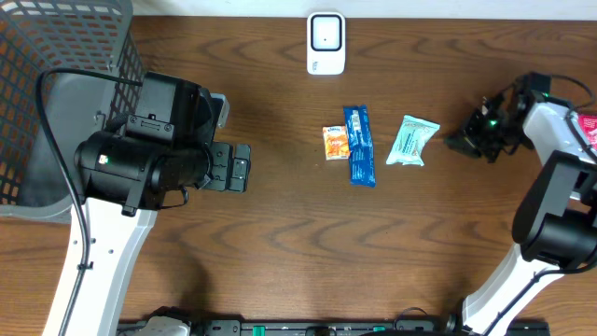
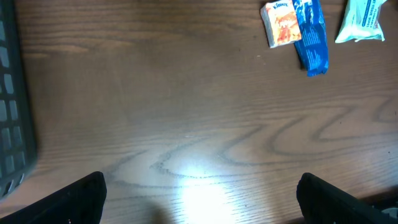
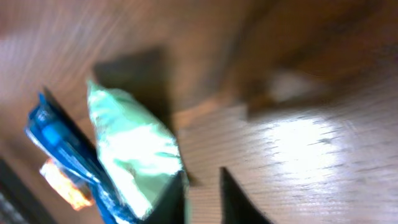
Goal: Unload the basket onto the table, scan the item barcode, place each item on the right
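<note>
Three items lie mid-table: a small orange packet [image 1: 335, 142], a long blue bar [image 1: 359, 145] and a mint-green packet [image 1: 413, 140]. A white scanner [image 1: 326, 42] stands at the far edge. My right gripper [image 1: 462, 142] sits low, just right of the green packet. In the right wrist view its fingers [image 3: 204, 193] stand nearly together over bare wood, one fingertip [image 3: 177, 193] against the edge of the green packet [image 3: 134, 143], nothing between them. My left gripper [image 1: 241, 168] hangs wide open at the left, and its fingers [image 2: 199, 199] frame bare wood.
A grey mesh basket [image 1: 56, 56] fills the far left corner. Something red and white [image 1: 588, 126] shows at the right edge behind the right arm. The left wrist view holds the orange packet [image 2: 283, 23] and blue bar [image 2: 311, 34] far ahead.
</note>
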Available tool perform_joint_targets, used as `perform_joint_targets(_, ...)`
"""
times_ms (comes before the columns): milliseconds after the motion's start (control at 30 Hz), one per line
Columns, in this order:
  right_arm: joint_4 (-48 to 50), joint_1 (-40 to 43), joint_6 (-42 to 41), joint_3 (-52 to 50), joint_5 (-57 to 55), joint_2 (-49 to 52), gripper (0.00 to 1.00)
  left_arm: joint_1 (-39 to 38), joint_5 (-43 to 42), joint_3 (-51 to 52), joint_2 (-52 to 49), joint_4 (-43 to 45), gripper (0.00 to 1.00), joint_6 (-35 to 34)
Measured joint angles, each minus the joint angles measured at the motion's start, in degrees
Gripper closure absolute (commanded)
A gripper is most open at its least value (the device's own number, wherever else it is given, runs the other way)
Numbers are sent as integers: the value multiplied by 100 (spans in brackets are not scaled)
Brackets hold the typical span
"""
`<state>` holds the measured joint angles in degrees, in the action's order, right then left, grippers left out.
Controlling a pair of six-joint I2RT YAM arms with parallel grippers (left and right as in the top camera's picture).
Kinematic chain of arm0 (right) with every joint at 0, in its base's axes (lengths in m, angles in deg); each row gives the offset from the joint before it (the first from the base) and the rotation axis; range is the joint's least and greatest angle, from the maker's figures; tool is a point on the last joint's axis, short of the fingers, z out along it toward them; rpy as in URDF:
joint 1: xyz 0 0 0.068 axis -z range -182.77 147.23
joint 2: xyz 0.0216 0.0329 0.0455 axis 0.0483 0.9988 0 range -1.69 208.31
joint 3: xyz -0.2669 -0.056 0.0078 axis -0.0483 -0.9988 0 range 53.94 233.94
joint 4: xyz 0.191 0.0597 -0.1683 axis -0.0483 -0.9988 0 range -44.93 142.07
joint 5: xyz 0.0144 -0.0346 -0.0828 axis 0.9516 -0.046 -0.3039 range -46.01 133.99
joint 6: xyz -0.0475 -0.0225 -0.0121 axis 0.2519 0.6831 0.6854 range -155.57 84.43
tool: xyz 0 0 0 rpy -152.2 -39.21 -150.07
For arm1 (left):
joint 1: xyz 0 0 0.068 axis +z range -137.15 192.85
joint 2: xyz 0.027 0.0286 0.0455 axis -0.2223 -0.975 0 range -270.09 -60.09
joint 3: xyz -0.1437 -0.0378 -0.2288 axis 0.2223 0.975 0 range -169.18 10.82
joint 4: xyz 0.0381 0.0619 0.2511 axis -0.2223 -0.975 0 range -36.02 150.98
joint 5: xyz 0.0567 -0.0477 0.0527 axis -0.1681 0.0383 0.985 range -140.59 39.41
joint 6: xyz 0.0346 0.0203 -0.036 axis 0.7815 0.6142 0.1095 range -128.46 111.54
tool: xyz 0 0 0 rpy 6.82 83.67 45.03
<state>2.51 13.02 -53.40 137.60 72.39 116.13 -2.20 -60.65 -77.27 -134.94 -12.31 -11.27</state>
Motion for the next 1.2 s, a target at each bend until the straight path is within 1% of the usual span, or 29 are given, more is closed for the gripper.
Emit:
perform_joint_targets(300,310,-964,142,79,-195,-35,99,0,-2,0,0,0,2,0)
perform_joint_targets(467,380,-1340,70,81,-813,-42,99,0,-2,0,0,0,2,0)
perform_joint_targets(600,374,-1351,24,83,-1071,-57,99,0,-2,0,0,0,2,0)
perform_joint_targets(1033,389,-1384,15,101,-962,-57,99,0,-2,0,0,0,2,-2)
perform_joint_targets(1200,87,-1469,197,535,-787,-57,99,0,-2,0,0,0,2,0)
